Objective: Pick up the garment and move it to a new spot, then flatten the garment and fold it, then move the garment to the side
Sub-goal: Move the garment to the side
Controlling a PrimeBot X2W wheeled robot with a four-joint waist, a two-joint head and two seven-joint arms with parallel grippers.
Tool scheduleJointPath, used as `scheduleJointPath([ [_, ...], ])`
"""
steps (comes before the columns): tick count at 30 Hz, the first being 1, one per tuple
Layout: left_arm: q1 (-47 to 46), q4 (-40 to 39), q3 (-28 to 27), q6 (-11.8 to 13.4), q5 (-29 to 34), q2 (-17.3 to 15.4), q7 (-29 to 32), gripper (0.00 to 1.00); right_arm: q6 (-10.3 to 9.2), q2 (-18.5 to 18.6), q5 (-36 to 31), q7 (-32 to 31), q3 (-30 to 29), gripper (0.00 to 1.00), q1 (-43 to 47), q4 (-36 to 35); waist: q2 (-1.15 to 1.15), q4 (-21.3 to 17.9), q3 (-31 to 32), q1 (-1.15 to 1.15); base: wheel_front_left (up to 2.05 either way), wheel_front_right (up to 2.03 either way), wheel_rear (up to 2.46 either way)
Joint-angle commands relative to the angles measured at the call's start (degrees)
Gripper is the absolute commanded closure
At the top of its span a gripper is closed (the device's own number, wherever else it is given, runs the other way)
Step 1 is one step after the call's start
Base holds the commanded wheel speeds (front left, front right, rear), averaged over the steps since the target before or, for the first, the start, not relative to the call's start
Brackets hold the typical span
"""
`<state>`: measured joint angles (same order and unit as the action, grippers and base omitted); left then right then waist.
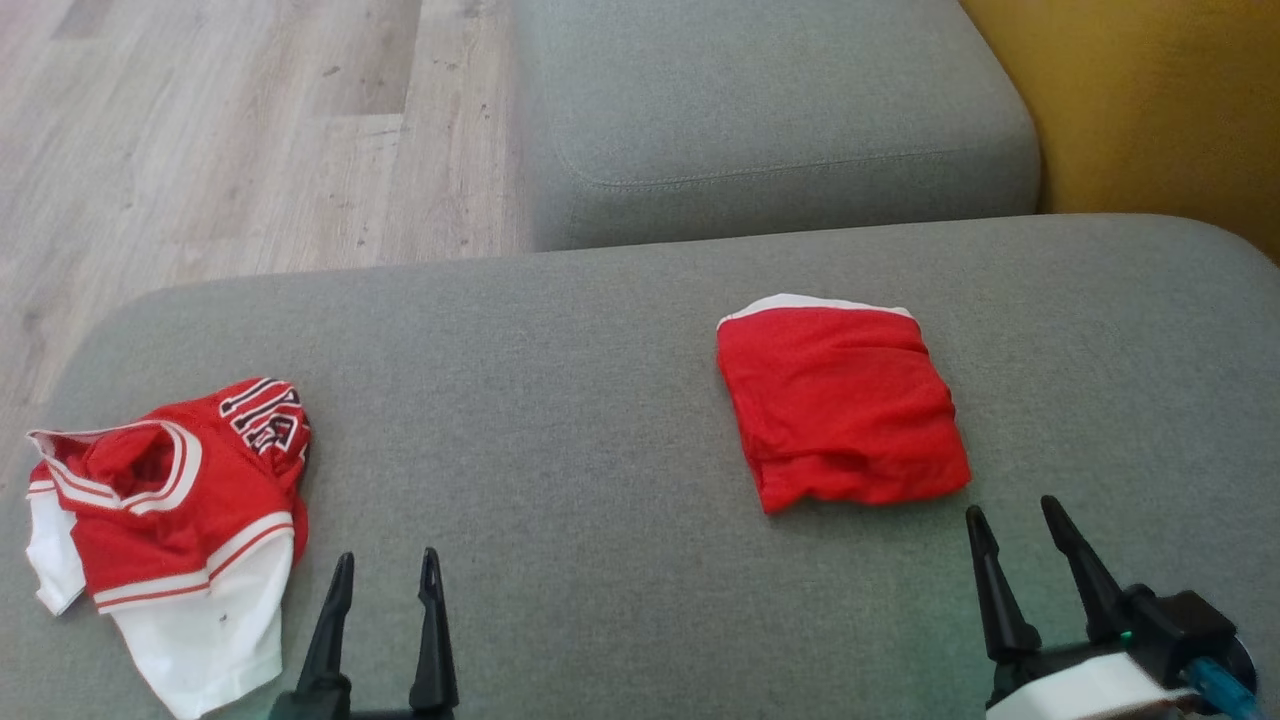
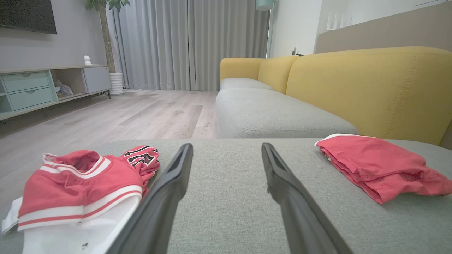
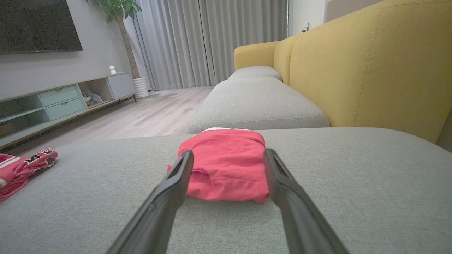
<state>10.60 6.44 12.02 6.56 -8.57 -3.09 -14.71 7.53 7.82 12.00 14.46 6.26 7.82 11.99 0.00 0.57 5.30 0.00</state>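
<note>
On the grey sofa seat (image 1: 560, 400), two garments lie well apart. A crumpled red and white jersey (image 1: 170, 500) rests near the seat's left edge. It is bunched up, with its striped collar opening facing upward, a patch of black lettering at its far side, and a white section spread toward the near edge. A folded garment (image 1: 840, 400) in red lies on the right half of the seat as a compact, roughly square bundle, with a thin white edge showing along its far side. The left end effector (image 1: 388, 555) sits low over the seat just beside the jersey's right side, with its two dark fingers apart and nothing between them. The right end effector (image 1: 1010, 508) sits near the front edge of the folded garment, clear of the cloth, with its fingers likewise apart and holding nothing. Beyond the seat stands a second grey cushion (image 1: 760, 100), with a yellow backrest (image 1: 1150, 100) to its right and a pale wooden floor (image 1: 250, 130) to its left.
</note>
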Motion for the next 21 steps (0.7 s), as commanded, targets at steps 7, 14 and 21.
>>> scheduleJointPath([
  [7, -1.3, -1.6, -2.0, 0.8, -0.4, 0.2, -0.3, 0.0, -0.04, 1.0, -0.9, 0.5, 1.3, 0.0, -2.4, -1.2, 0.0, 0.2, 0.0, 0.0, 0.0, 0.0, 0.0],
  [14, -1.3, -1.8, -1.8, 1.1, -0.9, 0.2, -0.3, 0.0, -0.04, 0.7, -0.9, 0.5, 0.9, 0.0, -2.6, -1.0, 0.0, 0.6, -0.3, 0.0, 0.0, 0.0, 0.0],
  [21, -1.5, -2.7, -1.3, 1.7, -1.1, 0.2, -0.3, 0.0, -0.04, 0.6, -0.9, 0.5, 0.2, 0.0, -3.5, -0.7, 0.0, 0.9, -2.0, 0.0, 0.0, 0.0, 0.0],
])
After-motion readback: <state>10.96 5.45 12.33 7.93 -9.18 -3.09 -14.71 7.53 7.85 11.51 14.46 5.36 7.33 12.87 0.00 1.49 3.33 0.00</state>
